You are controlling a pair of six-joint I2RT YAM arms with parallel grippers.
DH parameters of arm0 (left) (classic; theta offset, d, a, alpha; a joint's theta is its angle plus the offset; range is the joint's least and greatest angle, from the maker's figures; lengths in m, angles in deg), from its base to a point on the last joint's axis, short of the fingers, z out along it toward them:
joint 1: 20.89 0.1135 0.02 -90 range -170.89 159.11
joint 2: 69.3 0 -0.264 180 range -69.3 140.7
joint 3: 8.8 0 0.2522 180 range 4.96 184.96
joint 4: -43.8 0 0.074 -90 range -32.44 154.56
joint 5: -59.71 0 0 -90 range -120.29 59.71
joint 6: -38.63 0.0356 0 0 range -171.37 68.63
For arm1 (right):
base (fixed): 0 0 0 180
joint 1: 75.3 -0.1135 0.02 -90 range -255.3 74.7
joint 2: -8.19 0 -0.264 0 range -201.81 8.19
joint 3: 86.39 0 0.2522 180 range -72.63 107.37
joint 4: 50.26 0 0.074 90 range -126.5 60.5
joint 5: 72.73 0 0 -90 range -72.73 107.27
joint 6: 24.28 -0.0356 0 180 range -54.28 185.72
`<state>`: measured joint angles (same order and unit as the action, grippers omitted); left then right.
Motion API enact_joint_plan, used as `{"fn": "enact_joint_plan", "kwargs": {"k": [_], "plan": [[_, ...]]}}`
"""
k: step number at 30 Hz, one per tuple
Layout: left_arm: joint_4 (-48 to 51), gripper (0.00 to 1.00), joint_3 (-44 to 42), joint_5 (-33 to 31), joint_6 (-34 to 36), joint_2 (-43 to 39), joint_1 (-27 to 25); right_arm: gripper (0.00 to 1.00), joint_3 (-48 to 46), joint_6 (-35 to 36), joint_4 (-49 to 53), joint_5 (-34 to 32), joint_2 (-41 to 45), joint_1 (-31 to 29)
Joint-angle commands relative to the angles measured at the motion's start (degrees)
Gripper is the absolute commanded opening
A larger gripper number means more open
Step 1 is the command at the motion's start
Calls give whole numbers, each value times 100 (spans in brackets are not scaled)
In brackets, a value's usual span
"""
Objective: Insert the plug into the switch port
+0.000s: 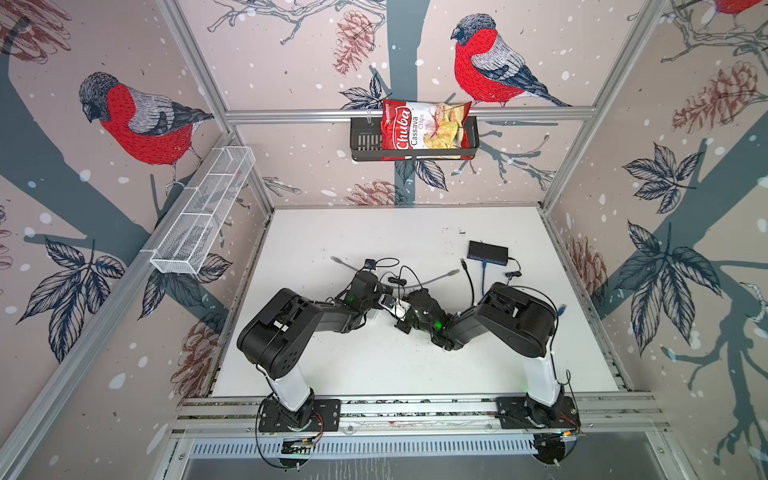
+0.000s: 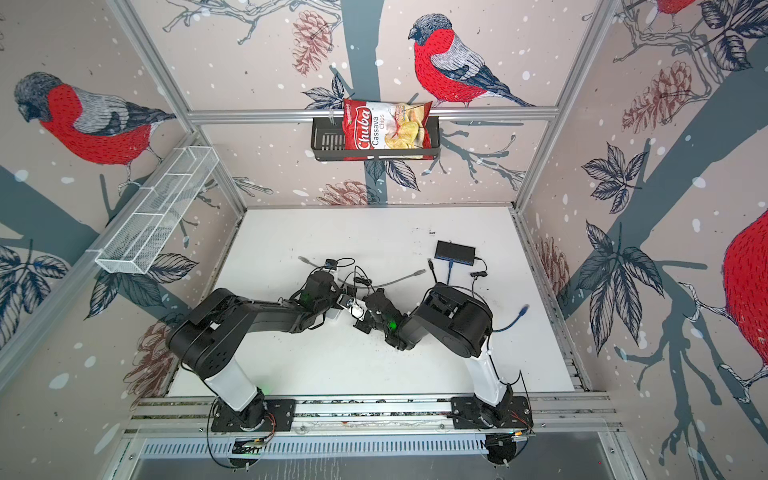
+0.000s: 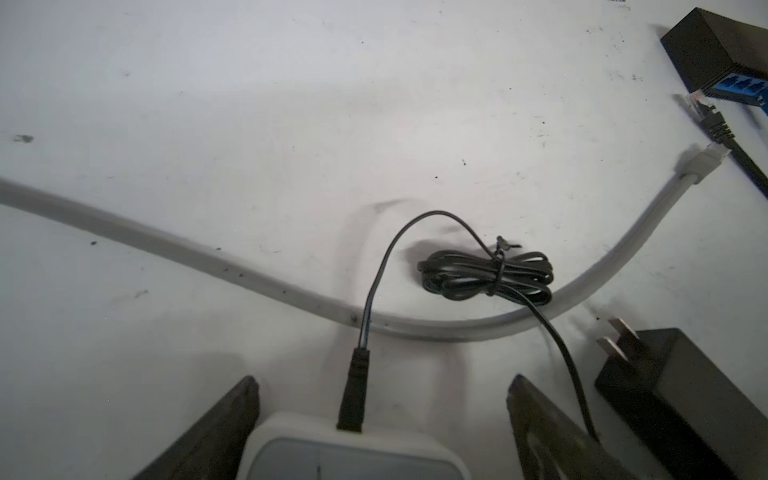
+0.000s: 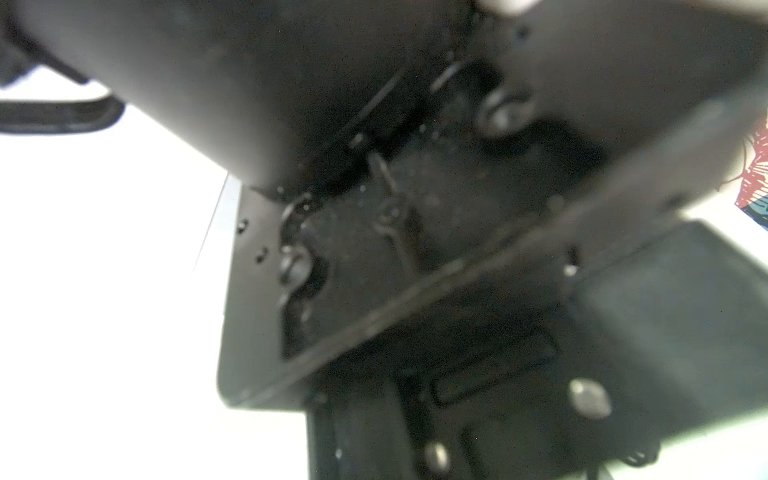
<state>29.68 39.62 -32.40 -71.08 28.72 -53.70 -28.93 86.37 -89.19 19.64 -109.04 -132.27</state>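
Since the left gripper [image 3: 383, 380] has its claw spread wide either side of the white box [image 3: 357, 451], with a gap showing at one finger, nothing is pinched there. The black barrel plug [image 3: 353, 386] is stuck into the box's edge socket at table centre and looks seated, though depth can't be checked. Its thin lead [image 3: 384, 257] arcs to a tied coil [image 3: 486, 274] touching the grey Ethernet cable [image 3: 208, 257]. A power adapter [image 3: 681, 399] lies just beside one finger.

The black network switch [image 1: 487, 251] sits at 1 o'clock on the table with a blue cable [image 1: 483, 276] in one port. A grey RJ45 plug [image 3: 702, 160] and a black RJ45 plug [image 3: 712, 124] lie loose near it. Can't tell which switch the task means.

The right gripper [image 1: 405, 324] is at centre near the box, claw pressed together; anything in it can't be made out.

Judgement: if the white box is the switch, the step is backing off. Retreat straight along the plug's axis with jaws wide and no sideways drift, or a finger hooks the lead and levers the plug out. If it's the network switch, pinch the grey plug behind its boot, check the clip side, and line it up square to a free blue port
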Motion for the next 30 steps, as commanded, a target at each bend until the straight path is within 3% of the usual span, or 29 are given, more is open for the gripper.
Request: {"fn": "enact_joint_plan", "kwargs": {"k": [1, 16, 22, 30], "plan": [[862, 91, 25, 3187, -211, 95, -357, 8, 149, 132, -1174, 633, -32, -69], [1362, 97, 159, 2598, -95, -146, -186, 13, -10, -3, -865, 467, 111, -61], [1338, 97, 47, 2457, -198, -376, -52, 18, -48, -65, -842, 416, 121, -59], [1406, 97, -73, 2154, -315, -738, 210, 33, -10, -209, -772, 328, 121, -52]]}}
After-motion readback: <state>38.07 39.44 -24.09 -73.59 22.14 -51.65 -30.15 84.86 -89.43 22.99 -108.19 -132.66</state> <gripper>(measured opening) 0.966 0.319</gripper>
